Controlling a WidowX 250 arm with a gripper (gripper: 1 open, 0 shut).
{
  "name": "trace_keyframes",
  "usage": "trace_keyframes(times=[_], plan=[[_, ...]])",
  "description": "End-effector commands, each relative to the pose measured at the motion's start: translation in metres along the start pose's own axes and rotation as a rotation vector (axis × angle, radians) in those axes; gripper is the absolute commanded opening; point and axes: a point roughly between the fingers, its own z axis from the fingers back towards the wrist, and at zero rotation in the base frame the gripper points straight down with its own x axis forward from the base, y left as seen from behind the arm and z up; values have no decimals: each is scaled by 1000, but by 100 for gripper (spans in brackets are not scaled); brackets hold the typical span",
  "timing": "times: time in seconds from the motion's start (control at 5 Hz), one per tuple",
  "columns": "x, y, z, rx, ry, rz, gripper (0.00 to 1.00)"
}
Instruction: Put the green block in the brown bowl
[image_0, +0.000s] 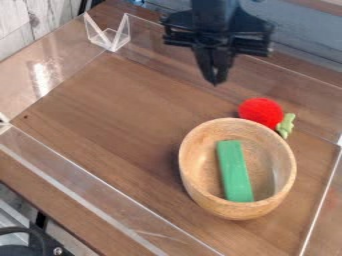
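Note:
The green block lies flat inside the brown bowl, which stands at the right front of the wooden table. My black gripper hangs above the table behind the bowl, well apart from it. Its fingers are pressed together into one point, with nothing between them. It points steeply down.
A red round toy with a small green bit lies just behind the bowl on the right. A clear plastic stand sits at the back left. Low clear walls run along the table's edges.

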Motion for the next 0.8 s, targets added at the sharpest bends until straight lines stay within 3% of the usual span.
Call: trace_keyframes(times=[0.0, 0.6], plan=[[9, 12, -1, -20, -25, -78, 0], [9, 23, -65, -24, -4, -209, 0]])
